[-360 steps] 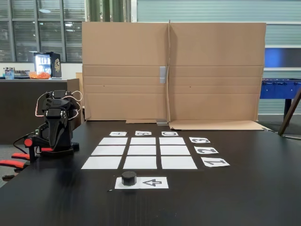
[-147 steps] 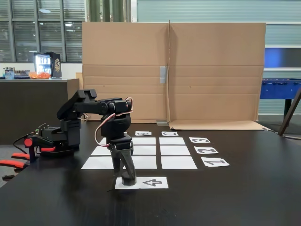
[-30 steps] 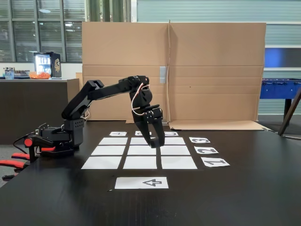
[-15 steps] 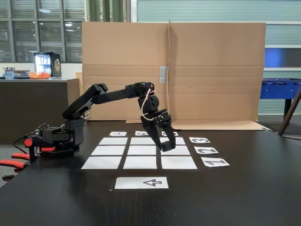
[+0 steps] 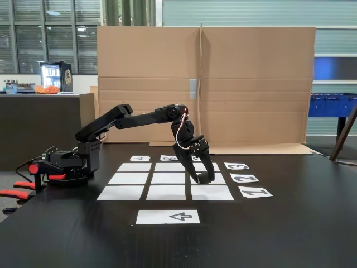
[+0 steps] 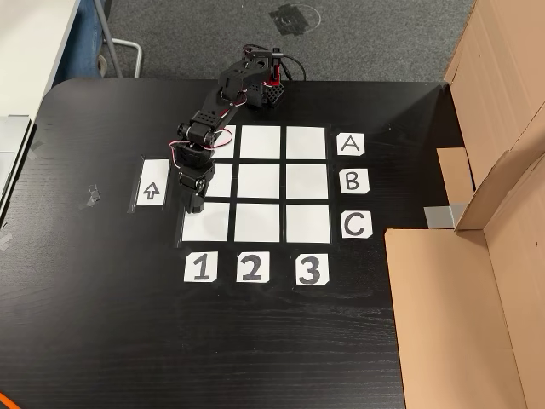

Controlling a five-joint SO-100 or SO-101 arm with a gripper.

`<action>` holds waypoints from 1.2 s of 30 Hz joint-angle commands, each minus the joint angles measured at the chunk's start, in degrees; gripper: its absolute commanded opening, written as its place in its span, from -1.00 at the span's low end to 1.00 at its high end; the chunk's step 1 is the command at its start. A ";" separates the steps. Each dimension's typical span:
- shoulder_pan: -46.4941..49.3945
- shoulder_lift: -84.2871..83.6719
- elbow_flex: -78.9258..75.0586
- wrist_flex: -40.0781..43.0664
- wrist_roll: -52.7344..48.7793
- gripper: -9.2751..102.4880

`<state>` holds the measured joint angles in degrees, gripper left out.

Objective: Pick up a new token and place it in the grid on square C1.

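1. Base of the arm (image 5: 78, 159) sits at the left of the dark surface (image 5: 290, 223) in the fixed view, its links stretched out low toward the right.
2. Wrist bends down — the claw (image 5: 204, 177) points at the grid (image 6: 255, 183).
3. From above, the claw (image 6: 195, 204) hangs at the edge of square C1 (image 6: 206, 228).
4. The claw pinches the token, partly spread.

Desk: we see a black desk (image 5: 290, 223) with a dull sheen.
Backdrop: a folded cardboard screen (image 5: 251, 84) stands along its far edge.
Room: we see dark windows (image 5: 44, 33), a blue football table (image 5: 332, 105) and grey carpet (image 6: 375, 38).
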<state>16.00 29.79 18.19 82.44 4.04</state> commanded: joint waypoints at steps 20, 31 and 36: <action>-2.81 -2.29 -2.81 -2.90 -0.18 -0.37; -1.67 2.11 -2.72 -2.46 0.00 -0.23; 0.00 7.21 -2.72 -2.46 0.00 -0.20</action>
<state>14.77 30.85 17.14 79.72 3.96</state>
